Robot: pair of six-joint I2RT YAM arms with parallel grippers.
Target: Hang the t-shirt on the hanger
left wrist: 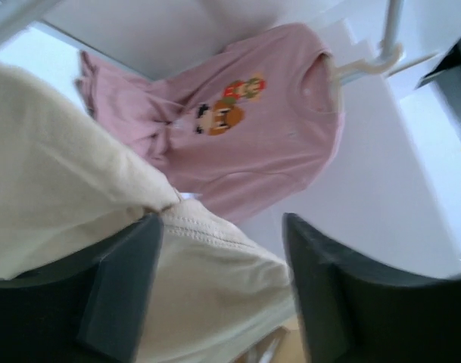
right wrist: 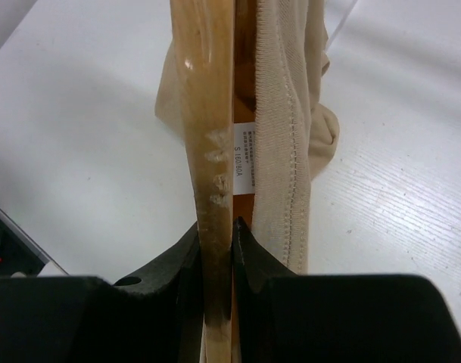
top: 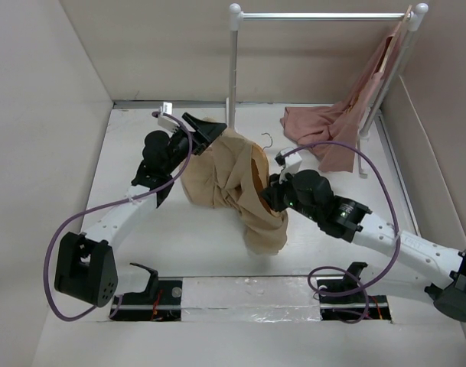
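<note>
The tan t-shirt (top: 225,183) hangs bunched in mid-table, raised between both arms. The wooden hanger (top: 257,170) shows through its wide neck, and its small hook (top: 269,140) sticks out behind. My right gripper (top: 272,195) is shut on the hanger; in the right wrist view the fingers (right wrist: 215,231) pinch the wooden bar (right wrist: 207,113), with the shirt's stitched neck edge (right wrist: 287,113) and label beside it. My left gripper (top: 213,131) is at the shirt's far upper edge. In the left wrist view its jaws (left wrist: 221,227) stand wide apart with shirt cloth (left wrist: 207,287) lying between them.
A dusty-pink garment (top: 332,130) hangs from the silver rail (top: 324,15) at the back right and trails onto the table; its print shows in the left wrist view (left wrist: 245,128). A white post (top: 233,69) stands just behind the shirt. Walls close in on three sides.
</note>
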